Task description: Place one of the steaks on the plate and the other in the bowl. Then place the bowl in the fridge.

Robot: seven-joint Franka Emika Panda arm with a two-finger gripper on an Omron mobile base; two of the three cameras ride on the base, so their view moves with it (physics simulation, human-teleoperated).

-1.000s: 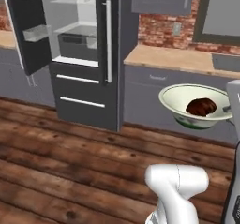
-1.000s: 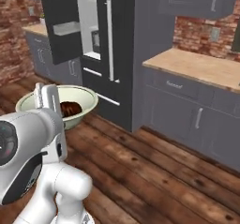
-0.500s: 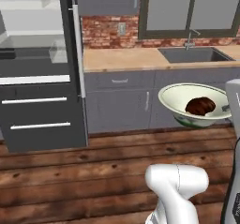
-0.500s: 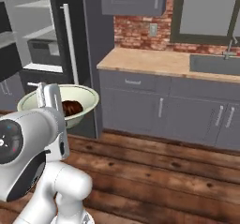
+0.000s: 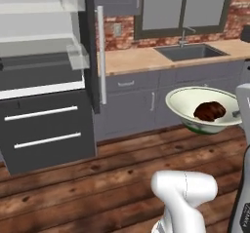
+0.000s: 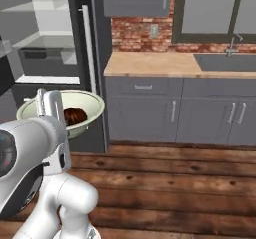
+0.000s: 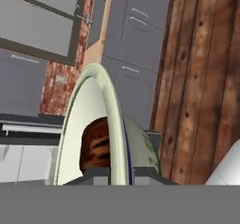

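Base has been swung closer; open fridge point(image 5: 44, 76) now nearer. Bowl point(image 5: 202, 111) with steak point(image 5: 210, 111) held by its rim in gripper point(image 7: 118, 175); shelving remains.

The gripper point(image 7: 118, 175) is mostly cut off at the hand view's bottom edge, its fingertips point(image 7: 96, 174) hidden against the bowl point(image 7: 105, 124) rim. The steak point(image 7: 96, 143) is half hidden behind that rim. The fridge point(image 5: 44, 81) runs off the left base view's top and left edges.

The base has turned rightward, so the open fridge point(image 5: 44, 76) now sits at the views' left edge.
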